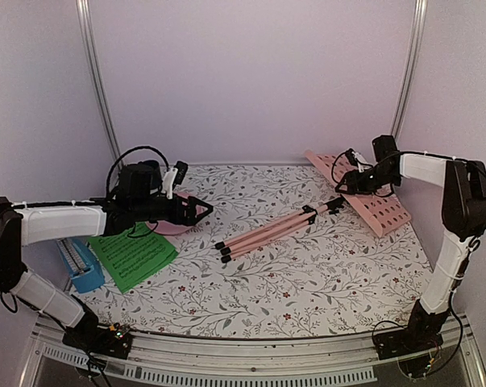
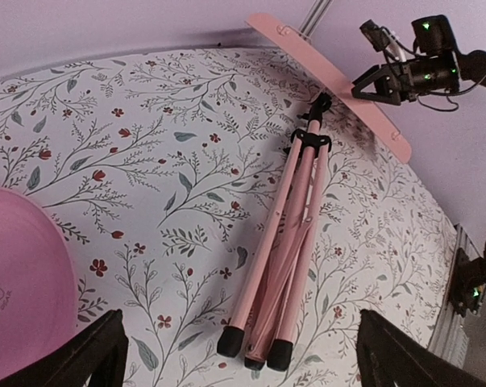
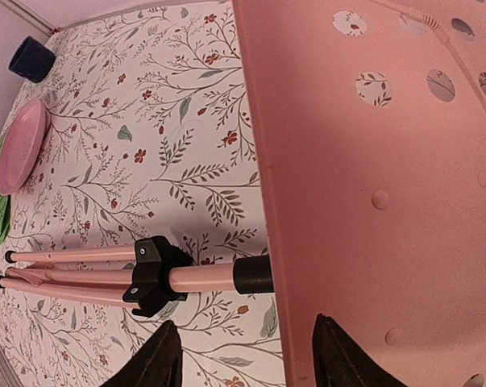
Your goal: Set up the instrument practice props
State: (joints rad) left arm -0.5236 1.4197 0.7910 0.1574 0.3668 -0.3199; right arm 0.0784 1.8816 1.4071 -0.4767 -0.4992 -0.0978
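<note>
The pink music stand lies folded on the flowered table, its legs [image 1: 263, 232] pointing left and its perforated desk [image 1: 370, 197] at the back right. My right gripper [image 1: 345, 184] sits at the desk's left edge [image 3: 371, 161]. Its fingers [image 3: 158, 359] stand apart astride that edge, just below the black collar [image 3: 251, 274] of the pole. My left gripper [image 1: 198, 211] is open and hovers over the stand's black feet [image 2: 255, 348]; it holds nothing. A green sheet-music page [image 1: 134, 254] lies at the front left, with the blue metronome [image 1: 81, 264] beside it.
A round pink disc [image 1: 172, 226] lies under the left arm, beside the green page. A small dark blue cup [image 3: 31, 59] stands near the back wall. Purple walls and metal rails [image 1: 97, 81] enclose the table.
</note>
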